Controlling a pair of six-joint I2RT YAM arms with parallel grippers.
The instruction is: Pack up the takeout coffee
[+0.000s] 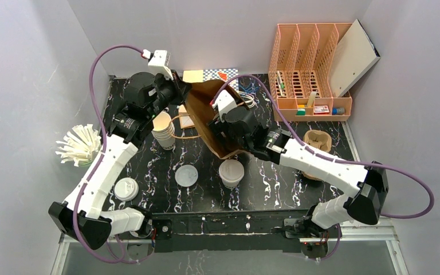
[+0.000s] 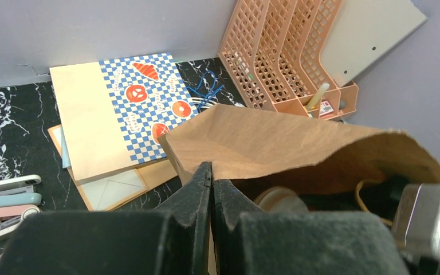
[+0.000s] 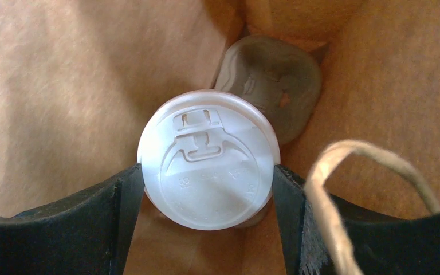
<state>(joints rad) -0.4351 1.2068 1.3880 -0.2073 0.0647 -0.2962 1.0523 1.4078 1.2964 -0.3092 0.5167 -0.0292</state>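
Inside the brown bag (image 3: 51, 103), the right gripper (image 3: 207, 184) clamps a white-lidded cup (image 3: 206, 154), with the carrier (image 3: 278, 80) at one o'clock. The left gripper (image 2: 212, 186), pressed together, seemingly pinches the bag's rim. If the rim slips, the bag could collapse and tip the cup.

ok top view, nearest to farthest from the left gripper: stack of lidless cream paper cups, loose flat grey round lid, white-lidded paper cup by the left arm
From the left gripper, on the brown paper bag rim:
1. stack of lidless cream paper cups, right beside it
2. loose flat grey round lid, mid-table
3. white-lidded paper cup, near edge, left side
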